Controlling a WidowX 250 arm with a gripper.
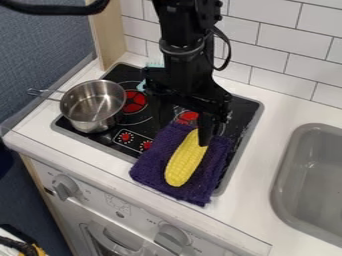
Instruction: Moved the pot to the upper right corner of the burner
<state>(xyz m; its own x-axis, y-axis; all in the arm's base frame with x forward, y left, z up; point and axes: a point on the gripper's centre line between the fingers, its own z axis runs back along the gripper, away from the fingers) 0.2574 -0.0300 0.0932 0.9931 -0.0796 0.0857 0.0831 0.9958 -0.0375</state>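
My gripper [183, 124] hangs from the top of the view over the right half of the stove, its fingers apart and pointing down. The right finger is beside the upper end of the yellow corn; nothing is seen held between the fingers. A silver metal pot [91, 107] stands upright on the left side of the black stove top [240, 112], well to the left of the gripper. Its handle points to the upper left, over the counter. Red burner marks show right of the pot and behind the gripper, which partly hides the latter.
A purple cloth [148, 167] lies over the stove's front right part, with the yellow corn [186, 161] on it. Behind the arm, a light teal bristled object [153, 64] shows partly. A grey sink [314, 175] is at right; a tiled wall runs behind, with a wooden post at back left.
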